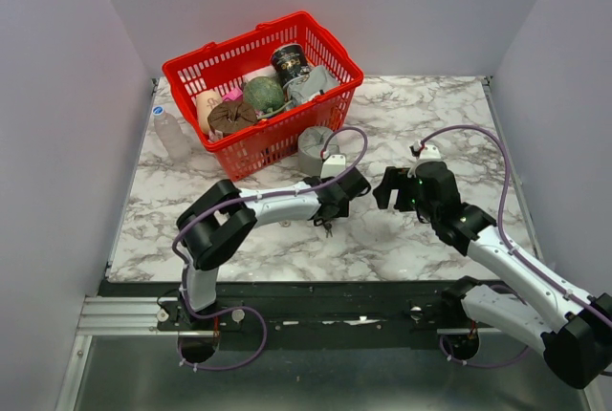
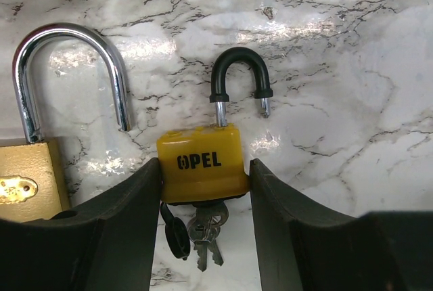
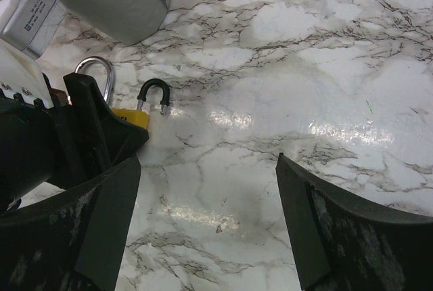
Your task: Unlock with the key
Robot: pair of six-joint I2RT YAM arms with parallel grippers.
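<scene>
Yellow OPEL padlock (image 2: 200, 162) with black-sleeved shackle open, key bunch (image 2: 203, 233) in its base, lying on white marble table (image 2: 338, 68), clamped between left gripper (image 2: 204, 172) fingers, left arm stretched low across, right gripper (image 3: 206, 162) spread wide, empty, hovering nearby

White links (image 1: 282, 206), purple cables (image 1: 501, 191), black left end effector (image 2: 205, 169)

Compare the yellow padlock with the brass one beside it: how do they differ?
The yellow padlock has a small black-coated shackle; the brass padlock has a larger one of bare chrome. The yellow padlock is gripped between the left fingers with keys in its base; the brass padlock lies outside them, no key visible. Both shackles stand open.
</scene>
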